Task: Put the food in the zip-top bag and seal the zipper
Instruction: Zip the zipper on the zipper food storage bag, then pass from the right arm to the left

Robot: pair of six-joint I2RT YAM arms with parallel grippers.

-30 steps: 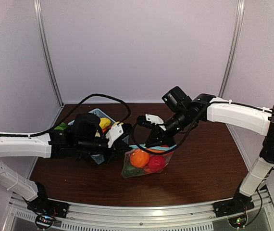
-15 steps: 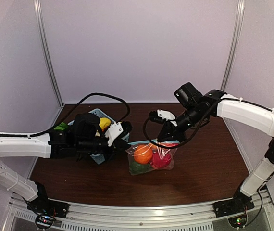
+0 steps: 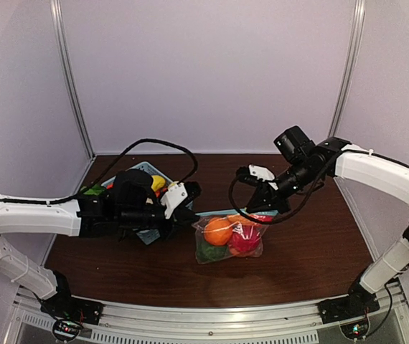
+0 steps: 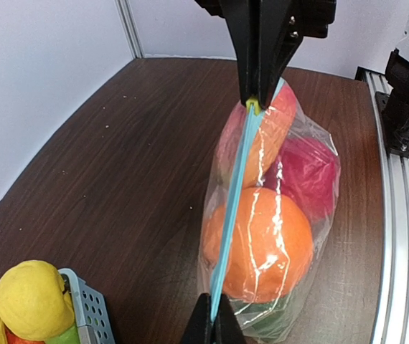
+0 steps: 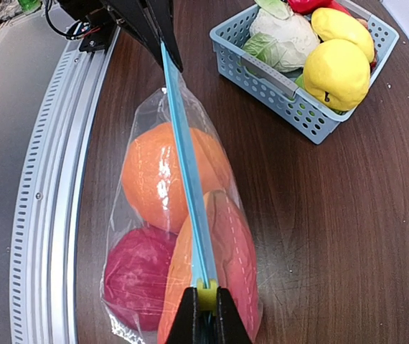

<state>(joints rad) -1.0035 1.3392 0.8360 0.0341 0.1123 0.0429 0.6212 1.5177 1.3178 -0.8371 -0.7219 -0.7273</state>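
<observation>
Pinching left end: left claw (image 4: 212,326) was clamped on the zipper (image 4: 232,215).
Right end: right claw (image 5: 203,315) gripped the zipper too.
Zipper axis: taut between both claws, running left-right, roughly parallel to the surface (image 3: 305,244) near edge.
Bag spot: the zip-top bag (image 3: 229,240) sat mid-surface, body toward the near edge, with food (image 3: 217,231) inside.

The left arm (image 3: 32,215) and right arm (image 3: 377,172) are clad in white shells, with black joints between. A black camera block (image 3: 294,143) is carried at each wrist. Black cables (image 3: 154,143) are looped off both. The fingers (image 4: 196,335) are finished in black and tapered, and small screws (image 4: 290,21) are seen in the right ones. The bases (image 3: 341,308) are painted black.
</observation>
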